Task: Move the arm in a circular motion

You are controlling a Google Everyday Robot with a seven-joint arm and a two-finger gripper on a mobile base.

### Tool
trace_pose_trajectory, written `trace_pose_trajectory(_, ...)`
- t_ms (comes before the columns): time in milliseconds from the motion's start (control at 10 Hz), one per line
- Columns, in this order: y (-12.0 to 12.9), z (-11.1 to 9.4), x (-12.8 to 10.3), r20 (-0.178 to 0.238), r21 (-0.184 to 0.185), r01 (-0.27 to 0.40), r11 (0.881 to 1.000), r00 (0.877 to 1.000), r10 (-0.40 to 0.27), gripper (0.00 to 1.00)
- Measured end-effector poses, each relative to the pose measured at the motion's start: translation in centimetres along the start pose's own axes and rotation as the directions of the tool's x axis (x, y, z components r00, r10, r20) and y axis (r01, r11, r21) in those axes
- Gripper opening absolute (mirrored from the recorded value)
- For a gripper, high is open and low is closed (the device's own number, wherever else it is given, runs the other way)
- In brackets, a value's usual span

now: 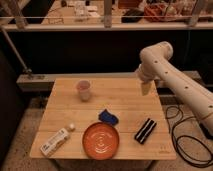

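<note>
Above the right rear part of the table, the arm reaches in from the right, bent at a rounded joint, with the gripper pointing down near the far edge. Its opening cannot be determined, and nothing visibly hangs from it. Risk: a circle swept too low or too wide could strike the cup and topple it.

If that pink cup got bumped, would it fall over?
Probably: the cup stands upright, looks taller than wide and seems thin-walled, so likely light and easy to tip. Being round, it might then roll. The gripper hangs over the table's far right side, away from it.
</note>
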Motion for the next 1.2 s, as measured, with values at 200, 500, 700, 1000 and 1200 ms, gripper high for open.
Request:
trace_pose_trajectory(200,4.7,-0.9,1.0,0.006,-0.032,-0.024,0.999,1.0,0.024,0.8)
trace_pose_trajectory(500,9.8,-2.5,-0.9,0.049,-0.057,-0.011,0.998,0.999,0.014,0.8)
trace_pose_trajectory(700,10.7,-3.4,-4.9,0.102,-0.052,0.049,0.997,0.994,-0.044,0.8)
trace_pose_trajectory(1000,11.9,-4.8,-12.4,0.155,-0.055,0.167,0.984,0.975,-0.157,0.8)
trace_pose_trajectory(1200,13.4,-6.4,-17.5,0.191,-0.063,0.258,0.964,0.951,-0.243,0.8)
